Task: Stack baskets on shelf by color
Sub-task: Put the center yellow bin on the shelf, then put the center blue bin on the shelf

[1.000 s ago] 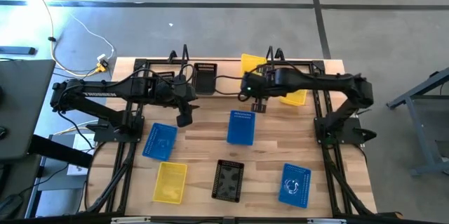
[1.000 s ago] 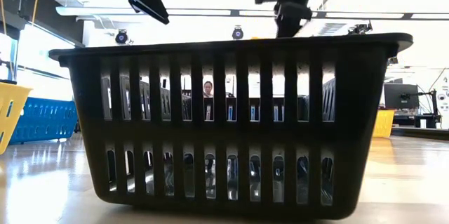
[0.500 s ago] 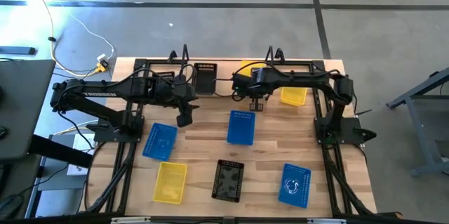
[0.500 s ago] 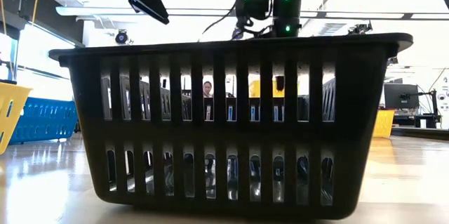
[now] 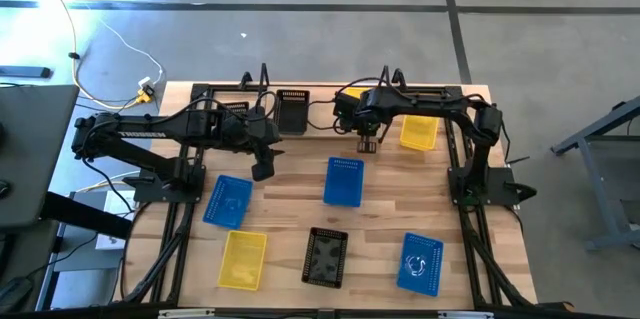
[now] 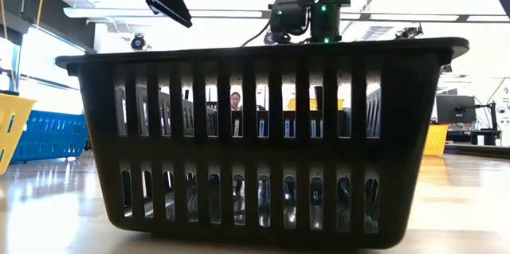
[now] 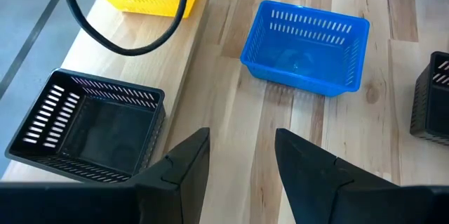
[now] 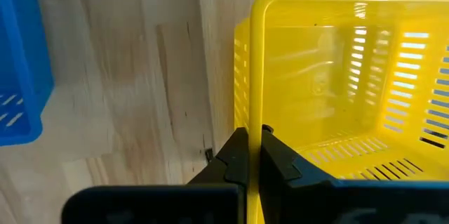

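My right gripper [image 5: 367, 144] is shut on a yellow basket [image 8: 337, 62] at the shelf [image 5: 320, 124], a light plank along the table's far side. In the high view my arm hides all but a corner of that basket [image 5: 351, 92]. Two black baskets [image 5: 292, 109] sit on the shelf's left part. My left gripper [image 7: 242, 175] is open and empty. It hangs above the table [image 5: 263, 169], near the shelf's left part. A second yellow basket [image 5: 418, 131] rests to the right of my right gripper. My right gripper pinches the rim of one wall of the yellow basket [image 8: 252, 115], the wall that faces the table's near edge. One finger is inside the basket and one outside. The fingers come from above, pointing down. I cannot tell whether the basket rests on the shelf.
On the tabletop lie blue baskets [image 5: 343, 181] [image 5: 228, 199] [image 5: 420, 262], a yellow one [image 5: 243, 257] and a black one [image 5: 325, 256], which fills the low view [image 6: 263, 134]. Black rod brackets [image 5: 392, 77] stand along the shelf's far edge. Cables run along the far edge.
My right gripper has gone a little toward the table's far left, over the shelf, and has turned, keeping its hold on the yellow basket. The arm now covers most of that basket in the high view. In the low view, yellow now shows below the gripper.
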You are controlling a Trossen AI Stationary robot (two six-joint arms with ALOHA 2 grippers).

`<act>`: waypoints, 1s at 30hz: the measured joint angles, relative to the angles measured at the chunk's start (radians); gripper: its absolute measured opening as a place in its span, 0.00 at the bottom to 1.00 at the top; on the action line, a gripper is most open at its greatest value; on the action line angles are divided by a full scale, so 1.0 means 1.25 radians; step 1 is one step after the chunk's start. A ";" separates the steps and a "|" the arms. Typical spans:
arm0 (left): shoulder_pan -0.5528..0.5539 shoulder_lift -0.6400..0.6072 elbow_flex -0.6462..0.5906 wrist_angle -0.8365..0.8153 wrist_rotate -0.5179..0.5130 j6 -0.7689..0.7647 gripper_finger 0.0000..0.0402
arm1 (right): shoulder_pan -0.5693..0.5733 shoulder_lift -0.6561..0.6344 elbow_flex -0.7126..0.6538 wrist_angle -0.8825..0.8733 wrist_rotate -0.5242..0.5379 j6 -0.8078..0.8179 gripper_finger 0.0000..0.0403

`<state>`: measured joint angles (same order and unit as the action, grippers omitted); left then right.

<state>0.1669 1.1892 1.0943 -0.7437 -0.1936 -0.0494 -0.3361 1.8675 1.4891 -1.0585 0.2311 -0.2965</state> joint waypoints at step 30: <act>-0.030 0.000 0.000 0.070 0.056 -0.036 0.38 | 0.000 -0.003 0.056 -0.119 -0.085 0.146 0.22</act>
<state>0.1291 1.1892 1.0943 -0.6564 -0.1230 -0.0940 -0.3356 1.8636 1.5585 -1.2075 0.1255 -0.1136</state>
